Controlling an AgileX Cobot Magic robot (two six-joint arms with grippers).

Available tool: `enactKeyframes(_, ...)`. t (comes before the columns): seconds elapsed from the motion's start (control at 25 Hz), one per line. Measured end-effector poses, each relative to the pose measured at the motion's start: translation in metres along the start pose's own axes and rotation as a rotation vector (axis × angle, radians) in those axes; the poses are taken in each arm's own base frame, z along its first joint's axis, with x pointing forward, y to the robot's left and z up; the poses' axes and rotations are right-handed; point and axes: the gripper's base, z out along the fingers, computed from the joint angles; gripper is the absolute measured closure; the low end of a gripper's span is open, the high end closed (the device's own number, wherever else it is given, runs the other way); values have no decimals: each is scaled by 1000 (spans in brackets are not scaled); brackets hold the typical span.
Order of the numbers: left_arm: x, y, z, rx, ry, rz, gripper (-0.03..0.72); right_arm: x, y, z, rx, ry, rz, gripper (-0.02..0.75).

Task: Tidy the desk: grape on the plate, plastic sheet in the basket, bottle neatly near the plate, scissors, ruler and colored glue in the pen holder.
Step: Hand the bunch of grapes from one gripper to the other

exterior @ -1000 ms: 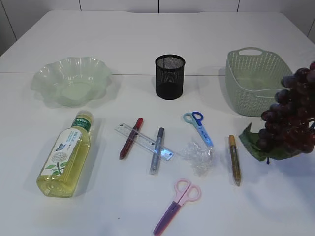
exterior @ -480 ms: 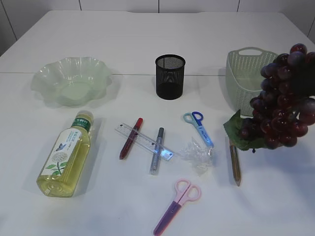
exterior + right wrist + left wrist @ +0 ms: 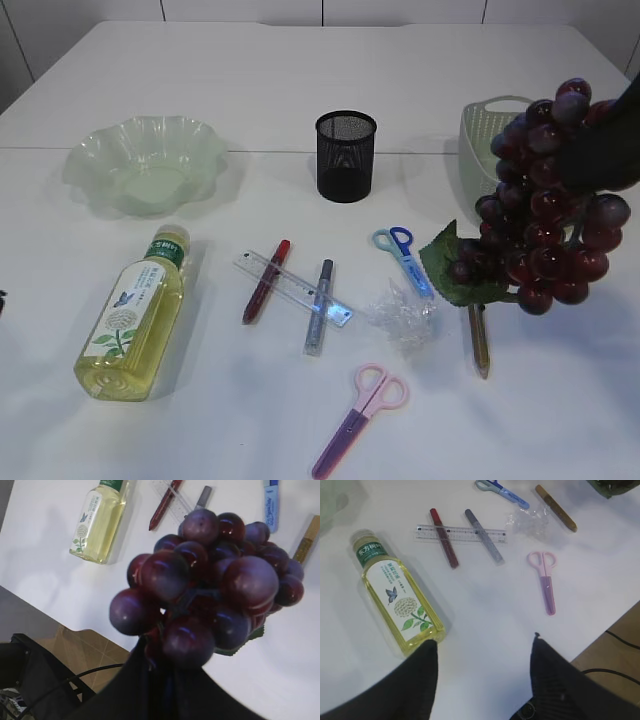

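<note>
Right wrist view: my right gripper [image 3: 165, 665] is clenched on the stem of the grape [image 3: 545, 215] bunch, which hangs in the air in front of the basket [image 3: 480, 135], above the gold glue stick [image 3: 479, 338]. My left gripper [image 3: 482, 652] stands apart and bare, high above the table.

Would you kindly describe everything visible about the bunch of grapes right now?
The grape bunch is a cluster of glossy dark purple-red berries with a green leaf low on its left side. It hangs in the air, touching nothing on the table, above the gold glue pen and in front of the basket. The right gripper is shut on its stem.
</note>
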Motion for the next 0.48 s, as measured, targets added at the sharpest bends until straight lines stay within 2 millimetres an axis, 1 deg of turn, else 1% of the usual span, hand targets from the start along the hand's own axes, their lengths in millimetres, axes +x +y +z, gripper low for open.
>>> enactKeyframes(0.24, -12, 15, 43, 79, 43, 19, 250, -1, 5, 0, -54, -19, -87, 679)
enactKeyframes(0.48, -23, 21, 75, 174, -21, 47, 250, -3, 8, 0, -88, -34, -136, 679)
